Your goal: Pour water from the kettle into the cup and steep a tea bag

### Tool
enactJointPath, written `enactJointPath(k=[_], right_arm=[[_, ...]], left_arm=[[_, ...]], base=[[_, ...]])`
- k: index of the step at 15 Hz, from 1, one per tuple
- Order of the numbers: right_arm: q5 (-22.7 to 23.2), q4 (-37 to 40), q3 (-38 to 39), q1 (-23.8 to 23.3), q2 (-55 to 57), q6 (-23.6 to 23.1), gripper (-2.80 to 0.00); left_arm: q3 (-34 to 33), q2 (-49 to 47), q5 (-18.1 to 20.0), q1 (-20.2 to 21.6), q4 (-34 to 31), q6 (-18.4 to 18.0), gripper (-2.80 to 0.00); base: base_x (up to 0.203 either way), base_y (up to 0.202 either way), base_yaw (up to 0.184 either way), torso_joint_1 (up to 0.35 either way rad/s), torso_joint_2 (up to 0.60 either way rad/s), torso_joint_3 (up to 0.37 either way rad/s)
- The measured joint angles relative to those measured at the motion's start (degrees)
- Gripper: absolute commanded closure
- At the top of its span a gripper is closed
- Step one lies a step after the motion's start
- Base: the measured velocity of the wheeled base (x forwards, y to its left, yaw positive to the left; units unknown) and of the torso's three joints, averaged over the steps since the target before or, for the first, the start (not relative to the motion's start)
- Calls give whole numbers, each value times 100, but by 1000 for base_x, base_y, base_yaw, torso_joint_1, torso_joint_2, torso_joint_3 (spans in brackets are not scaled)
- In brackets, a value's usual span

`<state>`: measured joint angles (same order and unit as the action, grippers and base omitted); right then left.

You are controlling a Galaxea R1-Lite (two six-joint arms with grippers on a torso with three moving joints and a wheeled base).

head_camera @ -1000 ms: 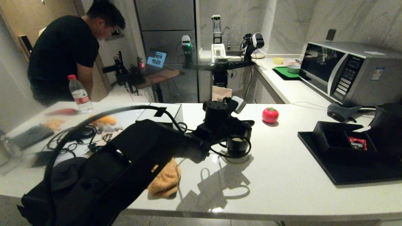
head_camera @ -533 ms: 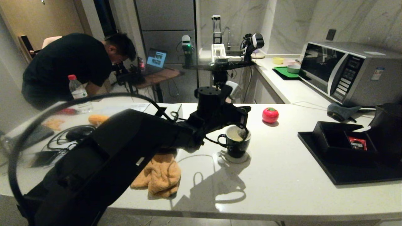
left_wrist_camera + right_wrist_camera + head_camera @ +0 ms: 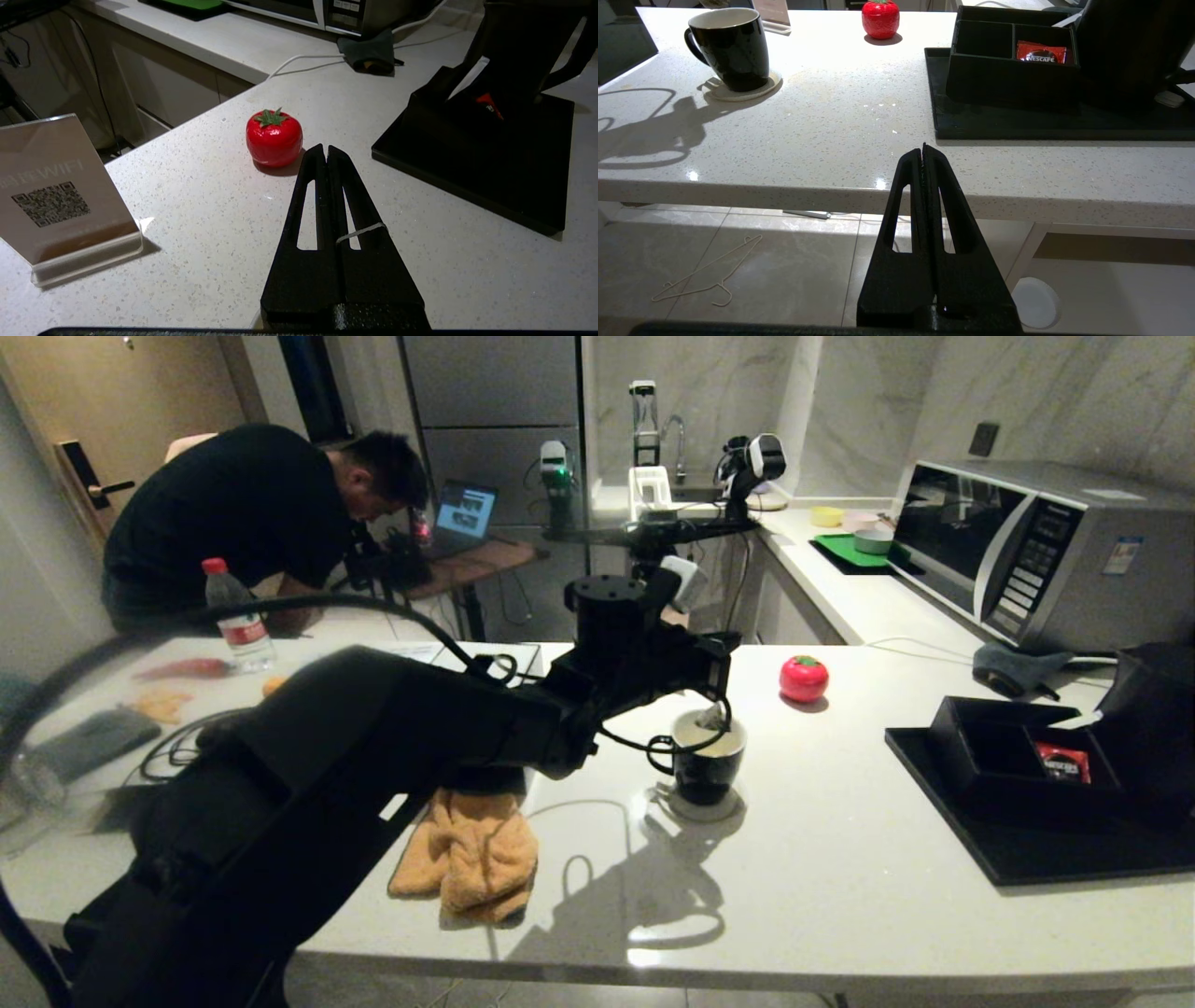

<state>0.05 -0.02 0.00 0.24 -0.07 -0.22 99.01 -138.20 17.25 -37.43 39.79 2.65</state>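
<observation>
The cup (image 3: 707, 758) is taken as the landmark: it stands upright on a pale round coaster (image 3: 695, 805) on the white table (image 3: 840, 877), its handle turned toward the left arm. The left claw (image 3: 721, 702) is held just above the cup's rim, its fingers (image 3: 327, 186) pressed flat together on a thin white string (image 3: 362, 232). The tea bag (image 3: 712, 717) is seen at the cup's mouth, directly under that claw; whether it touches the water cannot be told. Beyond the cup, a red tomato-shaped object (image 3: 803, 678) sits on the table. To the right of the cup, well apart, a black tray (image 3: 990, 859) carries a compartmented box (image 3: 999, 747) with a red sachet (image 3: 1062, 763) in one compartment, and the kettle (image 3: 1158, 709) stands at the tray's far right. An orange cloth (image 3: 471, 854) lies to the cup's left, near the table's front edge. The right claw (image 3: 923, 151) is parked above table level in front of the cup, pinched together and empty. A person (image 3: 252, 513) is bent over far behind the cup.
</observation>
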Motion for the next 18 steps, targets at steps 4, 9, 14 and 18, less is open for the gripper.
enactJointPath(k=[4, 9, 14, 18], right_arm=[[2, -2, 0, 0, 0, 0, 0], [2, -2, 0, 0, 0, -2, 0], [-1, -2, 0, 0, 0, -2, 0], [2, 0, 0, 0, 0, -2, 0]], left_arm=[[-37, -251, 5, -20, 193, -12, 0], [-41, -715, 6, -24, 848, -3, 0], [-48, -1015, 5, -17, 1146, 13, 0], [-23, -1034, 5, 13, 1125, 13, 0]], base=[[0, 0, 0, 0, 0, 0], [0, 0, 0, 0, 0, 0], [0, 0, 0, 0, 0, 0], [0, 0, 0, 0, 0, 0]])
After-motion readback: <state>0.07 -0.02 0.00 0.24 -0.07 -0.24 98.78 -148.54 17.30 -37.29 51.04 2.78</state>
